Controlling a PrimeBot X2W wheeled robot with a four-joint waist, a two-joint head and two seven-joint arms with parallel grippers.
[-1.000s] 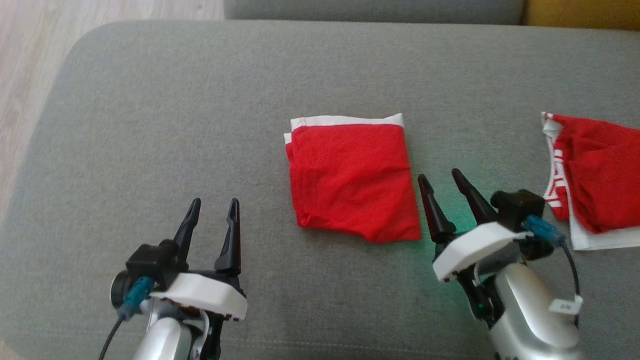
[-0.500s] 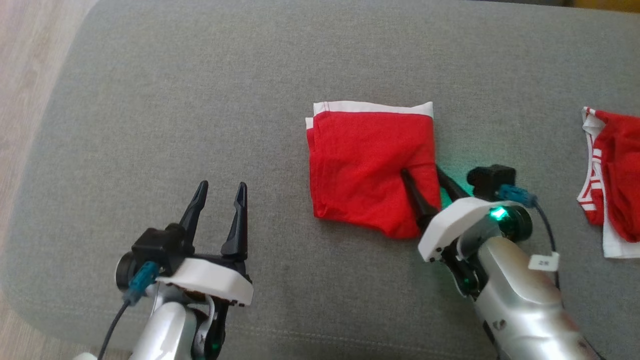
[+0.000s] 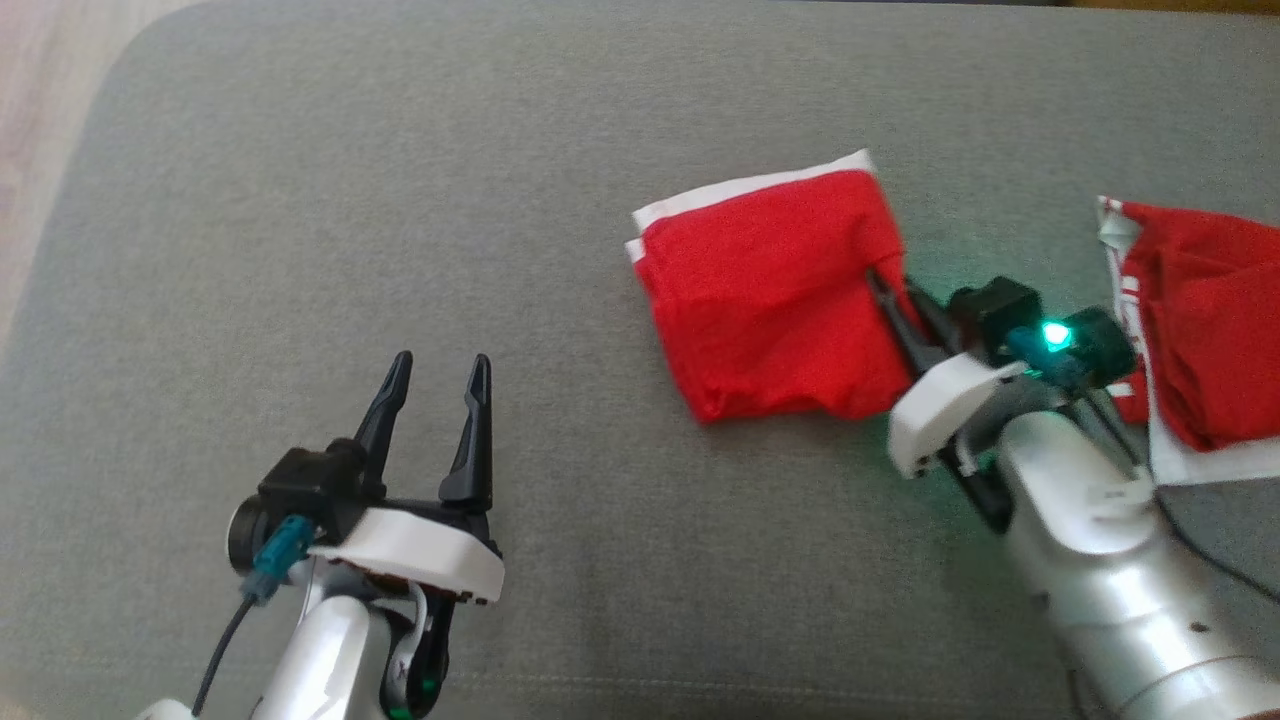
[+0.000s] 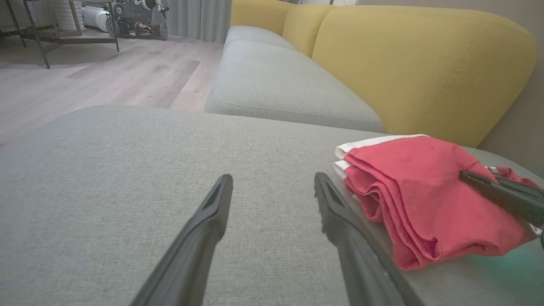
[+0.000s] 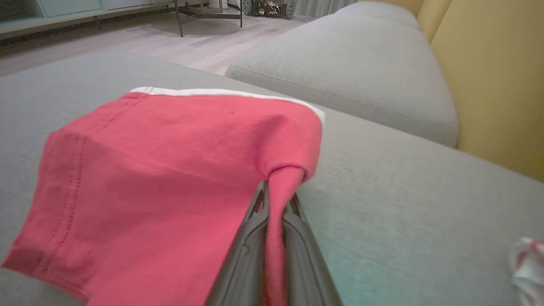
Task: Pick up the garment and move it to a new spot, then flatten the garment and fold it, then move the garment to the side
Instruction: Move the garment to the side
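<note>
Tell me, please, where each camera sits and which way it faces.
Head view: on the head, looking down at the grey fabric cushion; shows the open left claw and the right claw pinching the folded red cloth garment with a white band.
Left wrist view: on the left wrist, looking along its own spread fingers across the cushion toward the yellow upholstered sofa back.
Right wrist view: on the right wrist, looking along its own closed fingers at the garment.
Shared: both wrist views show the garment and sofa back.

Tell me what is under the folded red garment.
The grey cushion shows around the garment, which rests on it; the right jaws pinch its right edge. Anything beneath the folded layers is covered.
</note>
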